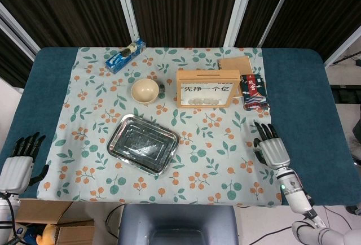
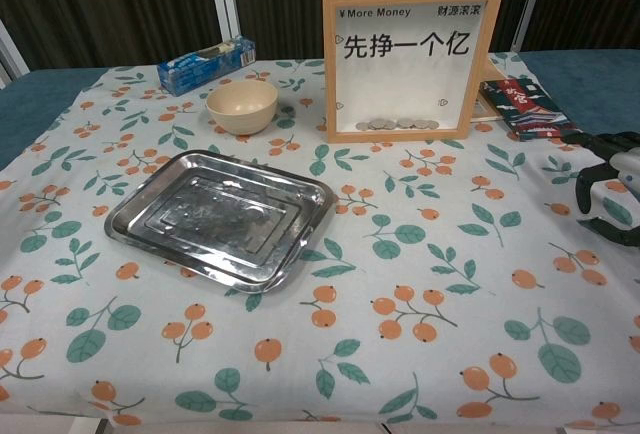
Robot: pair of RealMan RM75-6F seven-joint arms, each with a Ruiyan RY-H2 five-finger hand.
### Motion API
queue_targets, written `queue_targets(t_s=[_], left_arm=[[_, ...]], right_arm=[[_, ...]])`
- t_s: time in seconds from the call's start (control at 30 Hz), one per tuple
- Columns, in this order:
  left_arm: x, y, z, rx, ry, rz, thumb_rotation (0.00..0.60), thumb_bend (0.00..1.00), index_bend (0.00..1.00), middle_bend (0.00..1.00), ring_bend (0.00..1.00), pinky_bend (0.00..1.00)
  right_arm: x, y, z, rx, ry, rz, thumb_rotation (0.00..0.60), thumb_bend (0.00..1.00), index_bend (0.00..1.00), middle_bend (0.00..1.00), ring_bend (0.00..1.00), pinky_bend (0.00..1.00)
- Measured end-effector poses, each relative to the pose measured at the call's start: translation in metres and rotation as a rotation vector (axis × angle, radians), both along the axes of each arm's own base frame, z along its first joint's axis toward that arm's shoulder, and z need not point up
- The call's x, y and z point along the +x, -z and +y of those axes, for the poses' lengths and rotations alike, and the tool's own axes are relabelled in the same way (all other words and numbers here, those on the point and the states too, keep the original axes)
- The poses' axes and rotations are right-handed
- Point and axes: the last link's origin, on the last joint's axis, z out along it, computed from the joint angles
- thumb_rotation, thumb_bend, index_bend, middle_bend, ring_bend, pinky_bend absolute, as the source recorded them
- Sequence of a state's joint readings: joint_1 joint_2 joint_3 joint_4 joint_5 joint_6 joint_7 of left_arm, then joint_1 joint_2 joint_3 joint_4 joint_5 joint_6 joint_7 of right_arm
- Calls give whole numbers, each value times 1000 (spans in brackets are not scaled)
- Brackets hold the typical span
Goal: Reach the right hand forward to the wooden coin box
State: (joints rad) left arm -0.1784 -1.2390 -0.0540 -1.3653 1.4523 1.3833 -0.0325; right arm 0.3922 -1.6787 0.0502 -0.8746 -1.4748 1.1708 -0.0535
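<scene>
The wooden coin box [image 1: 207, 88] stands upright at the back middle of the floral cloth, a frame with a white panel of Chinese writing and several coins at its bottom [image 2: 407, 59]. My right hand [image 1: 272, 150] lies over the cloth's right edge, nearer than the box and to its right, thumb and forefinger close together; the chest view catches only its dark fingers [image 2: 608, 186] at the right border. My left hand [image 1: 18, 163] hangs off the table's front left corner, fingers spread and empty.
A steel tray [image 1: 143, 144] lies front centre. A cream bowl [image 1: 145, 91] sits left of the box, a blue packet [image 1: 125, 55] at the back left. A notebook [image 1: 234, 64] and a dark card pack [image 1: 254, 92] lie right of the box.
</scene>
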Motion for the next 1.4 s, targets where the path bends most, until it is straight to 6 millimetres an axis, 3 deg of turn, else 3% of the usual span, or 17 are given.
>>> queue_targets(t_s=[0.6,0.9,1.1,1.4], left_arm=[[0,-2,0,4,0,-3,600,366,0,0,0,0],[2,-2,0,6,6,-4,600,366,0,0,0,0],[4,-4,-1,13,14,-7,600,365,0,0,0,0],[5,-6,-3,15,24,-8,600,366,0,0,0,0]], right_arm=[[1,-2,-2,-26,11,-11,600,588,690,108,0,0],[10,-19,-6,-99,-20,-60,600,591,694,111,0,0],[36,-49,-18,-184,-87,-149,600,591,708,125,0,0],[114,-115,-56,-335,-207,-289,600,601,739,138,0,0]])
